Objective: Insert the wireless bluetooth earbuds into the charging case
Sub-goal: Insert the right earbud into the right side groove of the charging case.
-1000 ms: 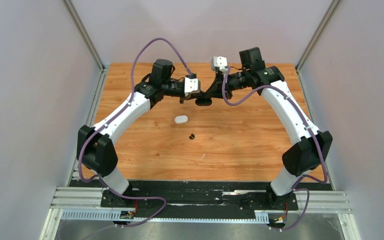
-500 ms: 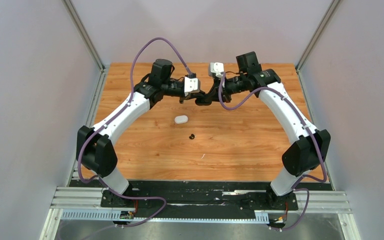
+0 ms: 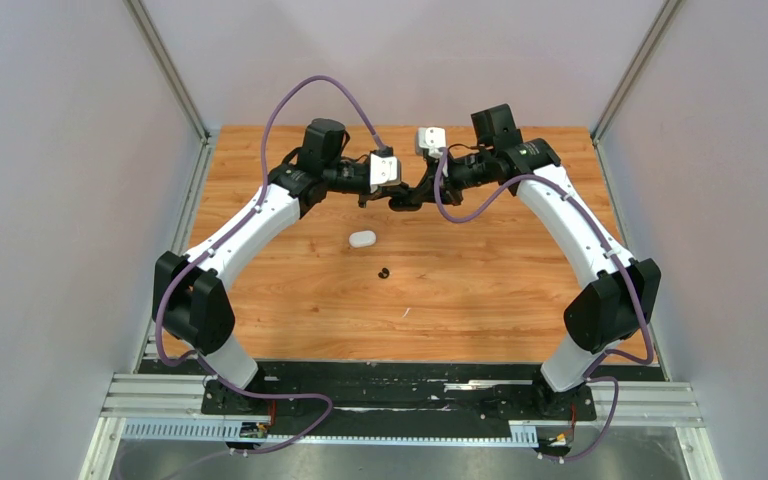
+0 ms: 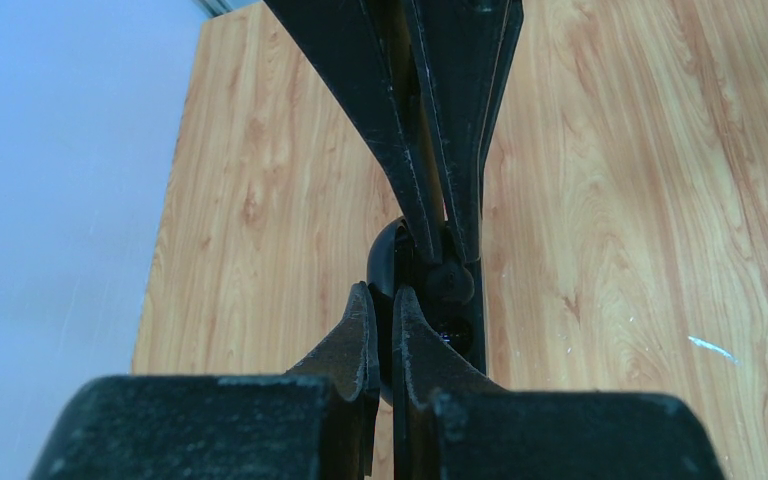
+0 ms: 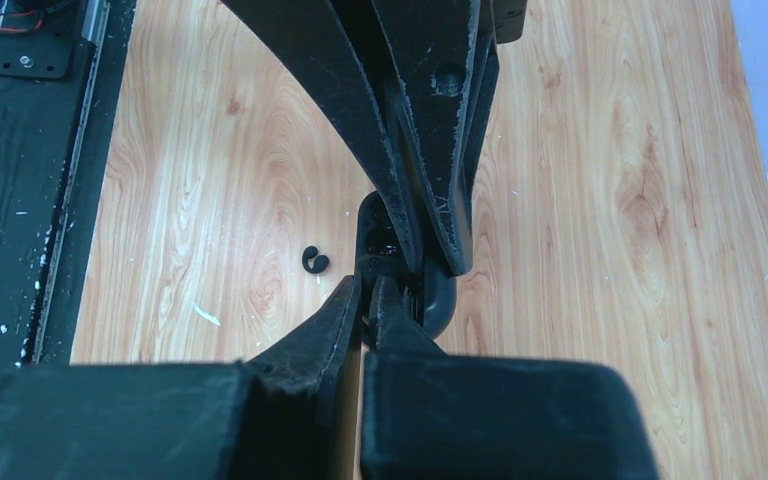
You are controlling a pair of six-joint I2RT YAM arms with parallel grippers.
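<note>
Table (image 3: 480, 290): wood-grain laminate, smooth, faint sheen, a few pale scuffs.
Black case (image 4: 385, 262): glossy moulded plastic.
White case (image 3: 362, 238): smooth plastic, soft sheen.
Fingers (image 4: 358, 340): matt black plastic, grainy, edges worn whitish.
Rails (image 3: 150, 395): bare brushed metal.
Cables (image 3: 290, 100): purple, rubbery, matt.

Both arms rise from their bases, fold at the elbow and lean inward, so together they make an arch. The left arm (image 3: 250, 222) reaches right and the right arm (image 3: 572, 222) reaches left, with the wrists about level and pointing at each other. The left end effector (image 4: 380, 300) and right end effector (image 5: 368, 285) sit nose to nose with their tips overlapping. Both have their fingers pinched together, with just a sliver of gap showing in the wrist views.
</note>
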